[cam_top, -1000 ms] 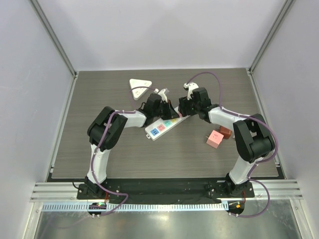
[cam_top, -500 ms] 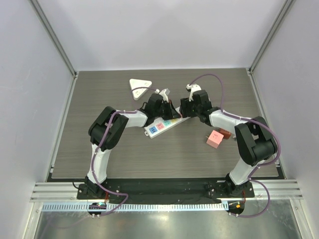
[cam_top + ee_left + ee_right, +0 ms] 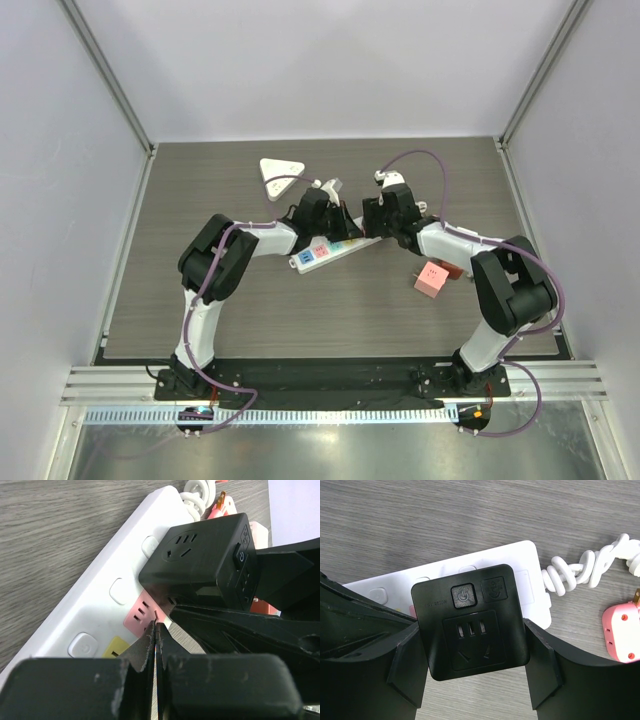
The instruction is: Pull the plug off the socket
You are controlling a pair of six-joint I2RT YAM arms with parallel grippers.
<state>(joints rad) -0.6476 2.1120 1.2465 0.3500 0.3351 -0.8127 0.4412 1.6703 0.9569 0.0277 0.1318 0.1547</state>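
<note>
**A:** From above, what is on the bench [image 3: 200, 200]?

**B:** A white power strip [image 3: 322, 254] lies slantwise near the middle. The left hand [image 3: 341, 222] and the right hand [image 3: 374, 224] meet over its far end. A pink plug [image 3: 431, 278] lies apart to the right, and a white triangle [image 3: 281, 176] sits near the back.

**A:** And the left wrist camera?

**B:** The left hand is closed on nothing. Its tips are pressed together right at the strip's pink outlet, though I can't tell whether they touch it. Just beyond stands the black plug [image 3: 200, 560], seated on the strip toward the end where the coiled cord [image 3: 196, 492] comes out.

**A:** What about the right wrist?

**B:** The right hand grips the black plug, with its fingers [image 3: 405, 665] flat against two opposite sides. The plug sits on the strip, its top facing the camera and showing a power button and an outlet of its own. The cord and the pink plug lie off to the right.
</note>
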